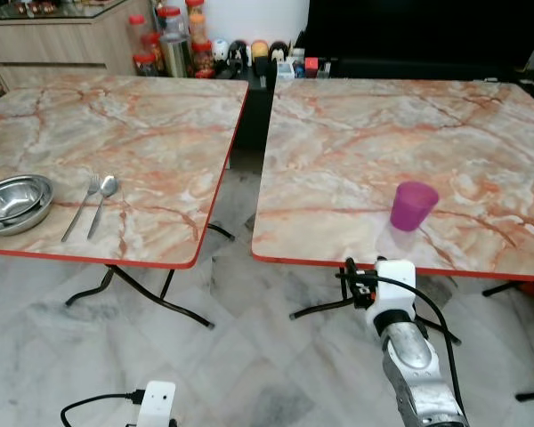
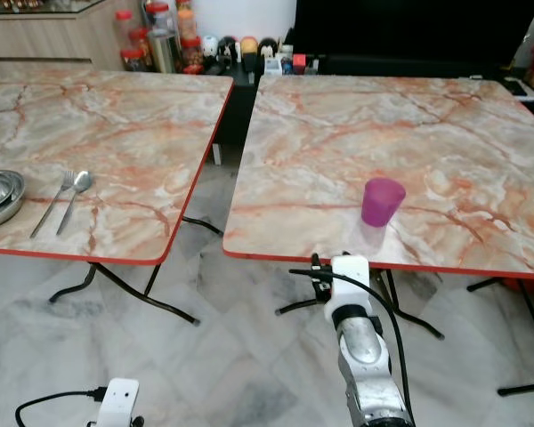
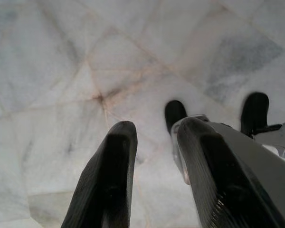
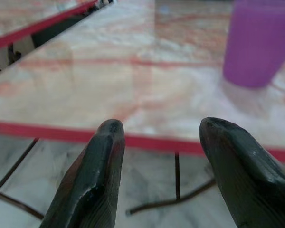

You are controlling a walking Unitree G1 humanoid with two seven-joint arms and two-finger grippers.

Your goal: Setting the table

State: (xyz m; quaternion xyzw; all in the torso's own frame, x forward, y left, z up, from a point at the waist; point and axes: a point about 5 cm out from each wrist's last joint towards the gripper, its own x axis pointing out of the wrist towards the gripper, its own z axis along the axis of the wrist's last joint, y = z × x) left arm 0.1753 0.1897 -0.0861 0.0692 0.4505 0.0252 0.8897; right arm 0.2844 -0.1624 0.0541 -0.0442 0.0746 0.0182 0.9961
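A purple cup (image 1: 414,205) stands upright near the front edge of the right marble table (image 1: 383,116). My right gripper (image 4: 161,130) is open and holds nothing. It hovers just in front of that table's red edge (image 4: 147,141), with the cup (image 4: 263,42) ahead and to its right. On the left table (image 1: 142,133) stacked steel bowls (image 1: 16,200) sit at the near left. A fork (image 1: 80,209) and a spoon (image 1: 102,200) lie side by side next to them. My left gripper (image 3: 154,130) is moving over the floor, fingers a little apart.
A narrow gap (image 1: 249,133) separates the two tables, whose folding metal legs (image 1: 142,289) spread over the marble floor. Jars (image 1: 173,40) and small figurines line the back wall beside a dark cabinet (image 1: 427,31). A wooden counter (image 1: 44,40) stands at the far left.
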